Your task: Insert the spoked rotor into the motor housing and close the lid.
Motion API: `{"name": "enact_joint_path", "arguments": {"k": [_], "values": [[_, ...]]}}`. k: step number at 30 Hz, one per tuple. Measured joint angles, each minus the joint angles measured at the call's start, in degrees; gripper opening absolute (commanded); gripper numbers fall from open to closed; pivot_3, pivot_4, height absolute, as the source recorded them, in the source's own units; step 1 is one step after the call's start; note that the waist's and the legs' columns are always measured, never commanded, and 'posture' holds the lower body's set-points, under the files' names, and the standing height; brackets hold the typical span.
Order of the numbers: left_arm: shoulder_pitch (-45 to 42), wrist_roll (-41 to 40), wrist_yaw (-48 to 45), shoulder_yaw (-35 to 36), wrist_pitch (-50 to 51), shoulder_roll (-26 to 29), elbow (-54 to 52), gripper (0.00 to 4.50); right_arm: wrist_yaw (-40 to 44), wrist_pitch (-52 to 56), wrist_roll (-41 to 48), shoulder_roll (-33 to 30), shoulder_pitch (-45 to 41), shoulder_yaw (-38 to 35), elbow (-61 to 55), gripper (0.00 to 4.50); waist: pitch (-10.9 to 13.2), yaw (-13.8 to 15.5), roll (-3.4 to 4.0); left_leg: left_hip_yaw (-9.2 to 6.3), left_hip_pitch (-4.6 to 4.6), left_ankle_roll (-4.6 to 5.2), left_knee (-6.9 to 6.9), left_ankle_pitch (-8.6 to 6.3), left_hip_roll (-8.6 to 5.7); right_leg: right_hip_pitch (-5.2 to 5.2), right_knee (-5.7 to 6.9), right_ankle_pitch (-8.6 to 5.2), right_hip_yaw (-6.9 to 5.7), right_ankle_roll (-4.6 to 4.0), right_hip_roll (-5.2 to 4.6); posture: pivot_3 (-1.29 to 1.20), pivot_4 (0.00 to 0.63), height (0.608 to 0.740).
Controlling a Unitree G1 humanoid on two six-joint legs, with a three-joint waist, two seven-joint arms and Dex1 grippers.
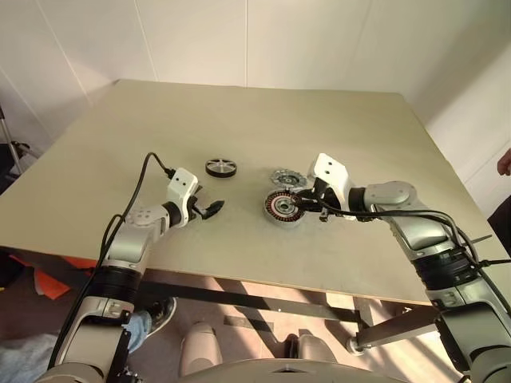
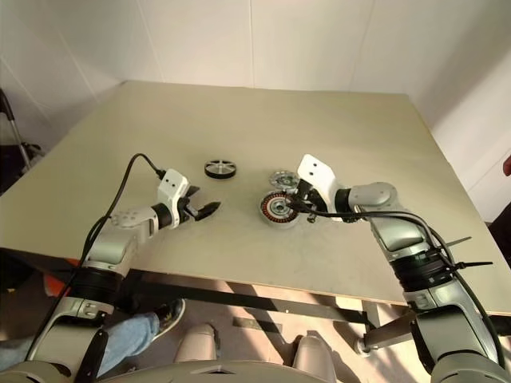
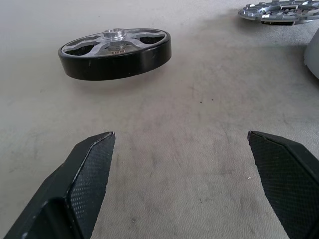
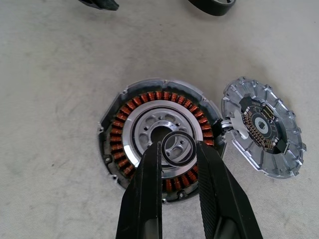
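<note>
**Holding a small black ring over the motor housing**

Pinched between the right gripper's narrowly parted fingers is a thin black ring, poised above the silver centre of the motor housing. Just beside the housing, off the fingertips' side, lies the lid. The left gripper stands wide open and empty; ahead of it lies the spoked rotor on the table.

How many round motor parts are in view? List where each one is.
4: spoked rotor near the left gripper; motor housing; lid beside it; small black ring in the right gripper.
</note>
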Motion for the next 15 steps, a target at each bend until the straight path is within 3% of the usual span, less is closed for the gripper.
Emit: {"name": "enact_joint_path", "arguments": {"k": [15], "values": [[1.1,0.0,0.8,0.1,0.4,0.3,-1.6,4.5,-0.9,-0.7,-2.5,3.7,-0.8,1.7,3.9,0.66,0.0,0.0,0.0,0.0,0.04,-0.03,0.07,0.02,0.01,0.04,0.07,0.01,0.02,-0.01,0.0,0.0,0.0,0.74]]}}
